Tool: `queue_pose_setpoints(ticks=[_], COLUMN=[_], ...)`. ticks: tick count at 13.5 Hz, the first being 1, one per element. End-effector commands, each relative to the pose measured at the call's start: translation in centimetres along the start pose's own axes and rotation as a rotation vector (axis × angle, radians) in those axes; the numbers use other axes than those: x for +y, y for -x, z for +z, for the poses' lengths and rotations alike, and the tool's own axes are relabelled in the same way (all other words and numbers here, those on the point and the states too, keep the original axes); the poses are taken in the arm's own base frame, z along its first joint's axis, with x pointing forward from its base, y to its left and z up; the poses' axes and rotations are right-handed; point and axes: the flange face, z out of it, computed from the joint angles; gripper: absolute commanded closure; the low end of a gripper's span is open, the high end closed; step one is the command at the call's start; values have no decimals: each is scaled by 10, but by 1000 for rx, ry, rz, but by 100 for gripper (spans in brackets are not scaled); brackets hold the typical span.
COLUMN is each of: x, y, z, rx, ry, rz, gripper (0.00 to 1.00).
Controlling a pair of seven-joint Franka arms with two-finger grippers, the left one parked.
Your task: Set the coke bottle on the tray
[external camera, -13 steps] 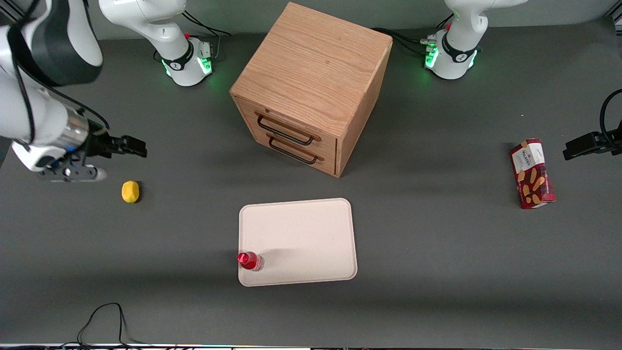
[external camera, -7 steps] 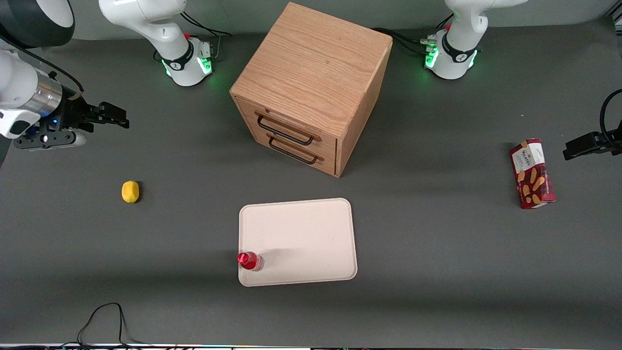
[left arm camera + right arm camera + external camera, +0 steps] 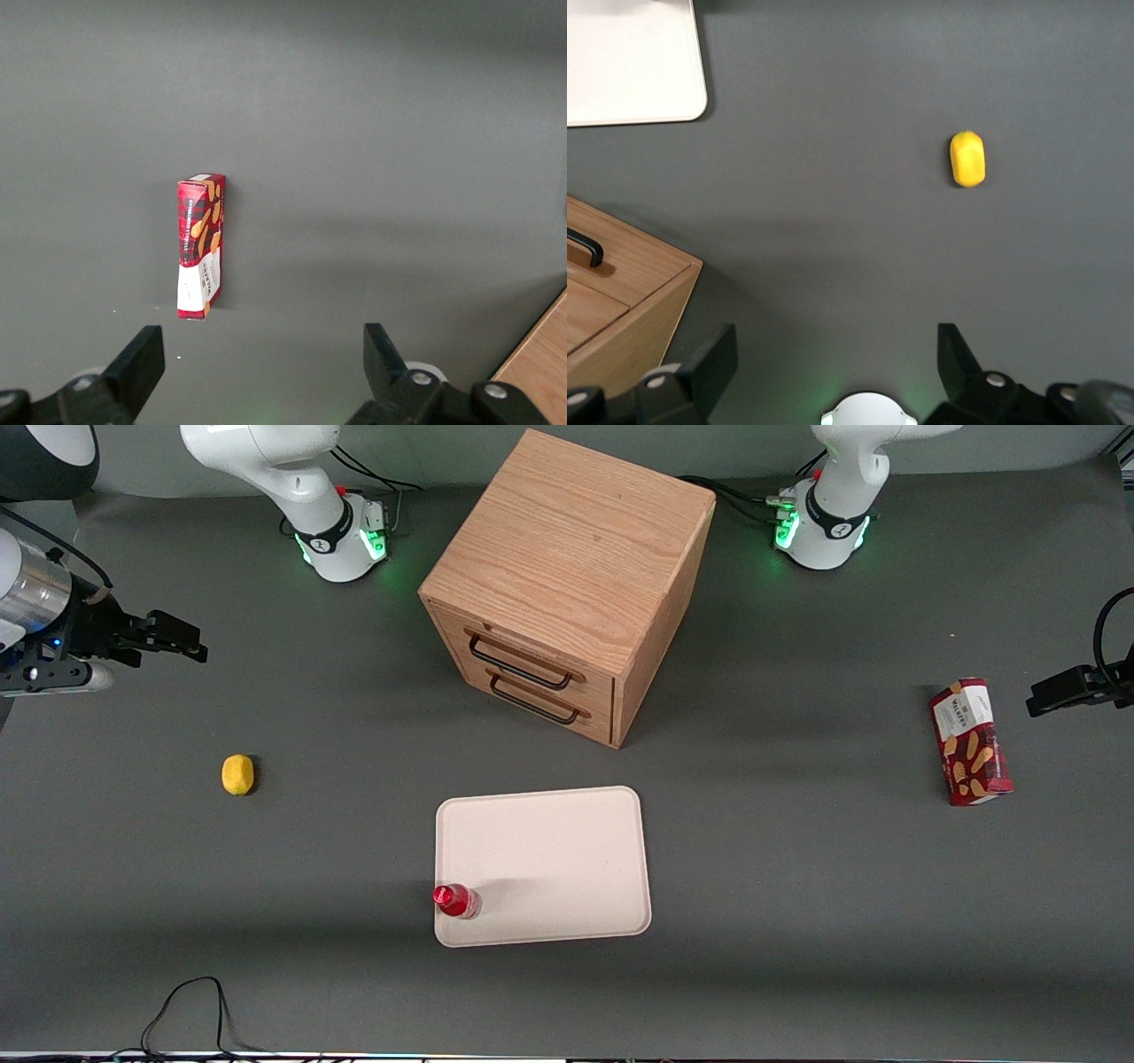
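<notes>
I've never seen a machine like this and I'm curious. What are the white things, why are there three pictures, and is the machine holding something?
The white things are robot arms bolted to a dark table. One picture looks down at the table from the front. The other two come from small cameras on the arms' wrists, looking down at the table.

The working arm's pincer hangs in the air at its own end of the table, above a small yellow lemon-like thing. Its fingers are spread apart and hold nothing.

In the middle is a wooden drawer cabinet. Nearer the front camera lies a cream tray, and the little red coke bottle stands upright on the tray's corner, close to the rim. At the parked arm's end lies a red snack box.
</notes>
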Motion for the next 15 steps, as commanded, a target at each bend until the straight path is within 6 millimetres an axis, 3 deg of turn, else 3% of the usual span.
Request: queue_pose_setpoints(ticks=[1, 15], x=[-11, 5], y=[-10, -8], z=[-10, -13], rx=[13, -15], ry=[23, -6], rz=[-26, -49], gripper=[0, 0])
